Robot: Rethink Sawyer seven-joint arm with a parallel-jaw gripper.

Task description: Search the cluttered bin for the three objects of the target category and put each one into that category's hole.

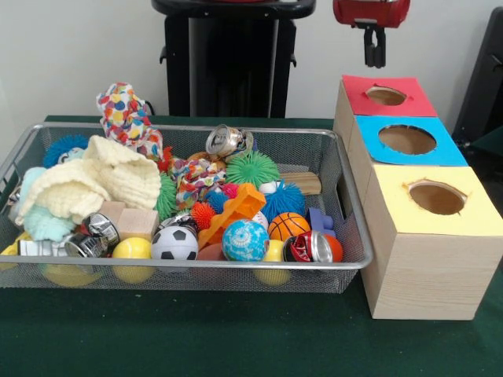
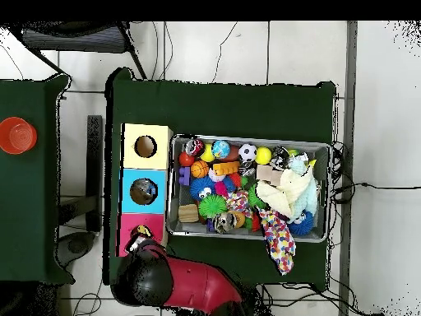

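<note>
The silver wire-mesh bin (image 1: 350, 206) sits on the green table and is full of clutter. It holds a soccer ball (image 1: 174, 243), a small basketball (image 1: 288, 225), a blue globe ball (image 1: 244, 239), a green spiky ball (image 1: 251, 167), metal cans (image 1: 225, 141), wooden blocks (image 1: 130, 220), and cream (image 1: 102, 181) and polka-dot (image 1: 126, 118) cloths. Beside the bin stand three wooden boxes with holed tops: red (image 1: 385, 110), blue (image 1: 369, 129) and yellow (image 1: 471, 212). My gripper (image 1: 374, 49) hangs high above the red box, shut and empty. In the overhead view the bin (image 2: 247, 138) lies right of the boxes.
My black pedestal (image 1: 232, 63) stands behind the bin. In the overhead view my red arm (image 2: 177, 284) reaches over the red box (image 2: 123, 234), and a red round object (image 2: 16, 134) sits on a separate table at the left.
</note>
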